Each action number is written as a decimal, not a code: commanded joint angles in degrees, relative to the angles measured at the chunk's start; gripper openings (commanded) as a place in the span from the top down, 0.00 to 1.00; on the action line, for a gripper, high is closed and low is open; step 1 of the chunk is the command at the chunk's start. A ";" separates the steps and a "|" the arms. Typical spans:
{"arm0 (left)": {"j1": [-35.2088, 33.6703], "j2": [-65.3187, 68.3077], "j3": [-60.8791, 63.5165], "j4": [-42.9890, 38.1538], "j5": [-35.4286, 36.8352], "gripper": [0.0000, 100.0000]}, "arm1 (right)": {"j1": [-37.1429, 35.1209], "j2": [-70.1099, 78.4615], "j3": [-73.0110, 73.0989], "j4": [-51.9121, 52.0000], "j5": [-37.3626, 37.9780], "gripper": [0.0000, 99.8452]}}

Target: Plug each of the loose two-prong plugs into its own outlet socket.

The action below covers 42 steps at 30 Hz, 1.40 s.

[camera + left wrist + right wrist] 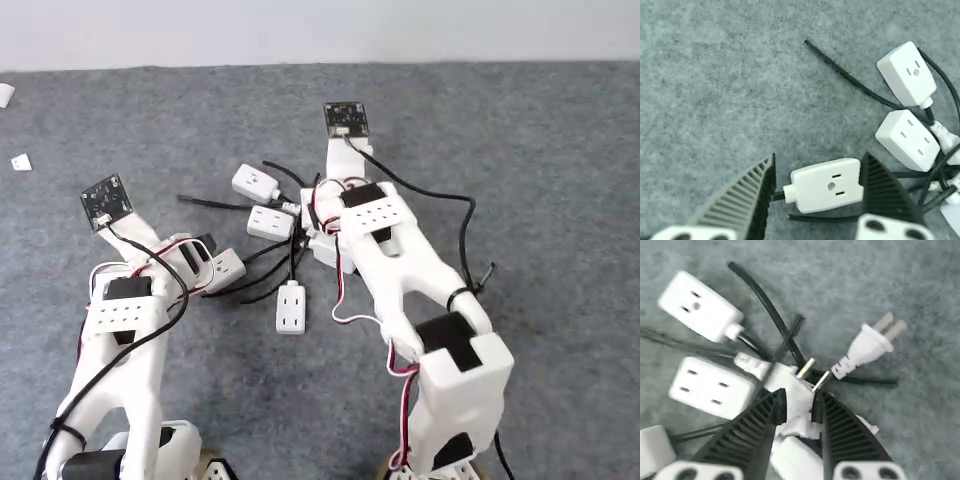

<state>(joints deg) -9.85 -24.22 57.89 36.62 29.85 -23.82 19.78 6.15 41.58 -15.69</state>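
Observation:
My left gripper (817, 195) stands open, its dark ribbed fingers (747, 200) either side of a white outlet socket (826, 186) lying on the carpet; this socket (226, 268) lies by that arm's tip. My right gripper (799, 402) is partly open around a white two-prong plug (799, 385), whose brass prongs stick out past the fingertips. A second loose plug (867, 347) lies just beyond it. Two more outlet sockets (700, 307) (710, 387) lie close by, also seen as socket (255, 182) and socket (270, 222). Another socket (291, 307) lies between the arms.
Black cords (225, 205) tangle among the sockets on the grey carpet (520, 150). A black cable (455, 215) loops beside the right arm. Small white scraps (20, 161) lie at the far left. Open carpet spreads to the far right and far left.

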 commanded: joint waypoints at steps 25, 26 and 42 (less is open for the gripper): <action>-0.09 -1.76 -0.92 -2.02 -1.14 0.75 | -5.05 -0.84 -3.16 3.38 0.62 0.84; 0.00 -1.76 -0.92 -2.02 -1.14 0.75 | -5.14 -0.84 -3.08 3.47 -0.79 0.85; 0.18 -1.67 -0.66 -2.02 -2.37 0.75 | -4.97 11.47 -17.67 10.95 -2.37 0.86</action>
<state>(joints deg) -9.85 -24.22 57.89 36.26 29.41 -27.96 30.07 -6.15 49.23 -17.36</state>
